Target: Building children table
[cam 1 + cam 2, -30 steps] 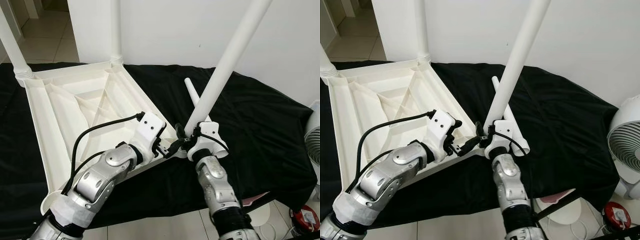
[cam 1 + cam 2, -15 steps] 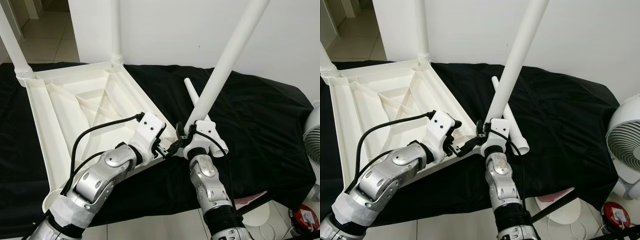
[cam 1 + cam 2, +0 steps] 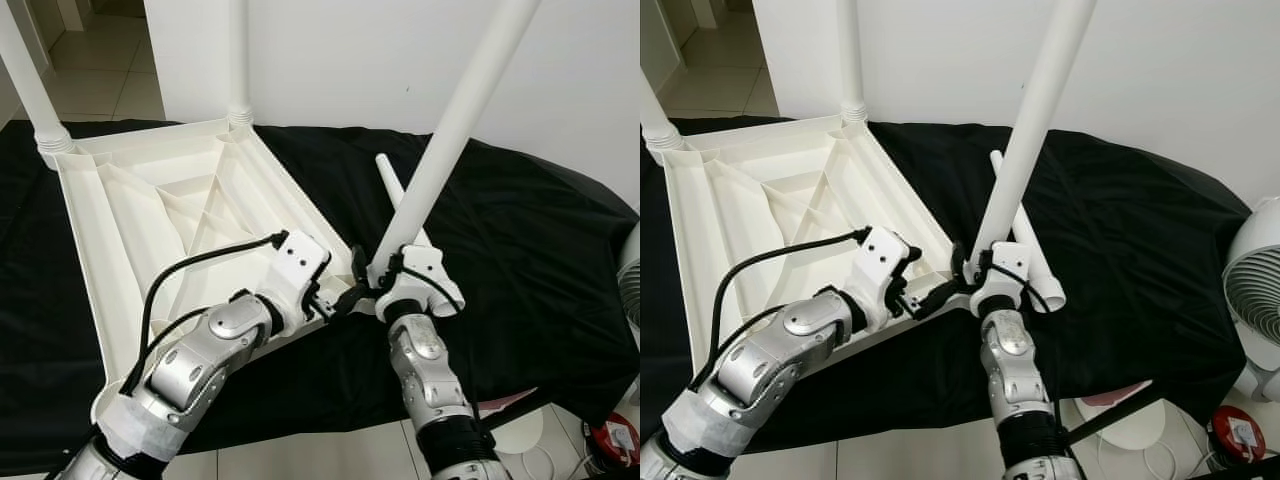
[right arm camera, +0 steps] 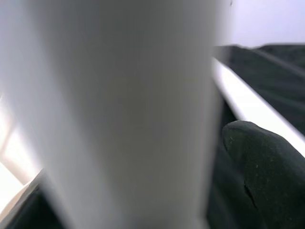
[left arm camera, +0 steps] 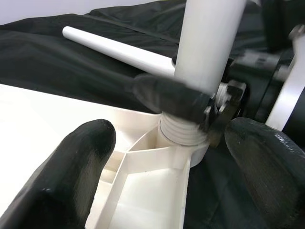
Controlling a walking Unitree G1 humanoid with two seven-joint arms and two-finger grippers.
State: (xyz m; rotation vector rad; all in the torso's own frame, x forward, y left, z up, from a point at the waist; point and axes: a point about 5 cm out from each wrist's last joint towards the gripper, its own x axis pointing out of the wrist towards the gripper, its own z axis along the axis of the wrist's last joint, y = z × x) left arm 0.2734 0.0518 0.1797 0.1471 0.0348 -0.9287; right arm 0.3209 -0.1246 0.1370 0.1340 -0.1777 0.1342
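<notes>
Both silver arms reach forward, wrists nearly meeting. The left gripper (image 3: 338, 300) has its fingers spread apart. The right gripper (image 3: 372, 278) is open around a leg (image 3: 450, 125).

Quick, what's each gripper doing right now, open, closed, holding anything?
Left gripper: open, at the table corner, holding nothing.
Right gripper: open around the white leg at its base.

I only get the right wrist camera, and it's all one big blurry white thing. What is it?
Observer: That's a long white plastic table leg. The right gripper is open round it near the bottom.
Operator: Where's the bottom?
Observer: Its ridged end sits at the near corner socket of the upside-down white plastic tabletop.
Operator: What's my other hand doing?
Observer: The left gripper is open, with a finger on each side of that corner.
</notes>
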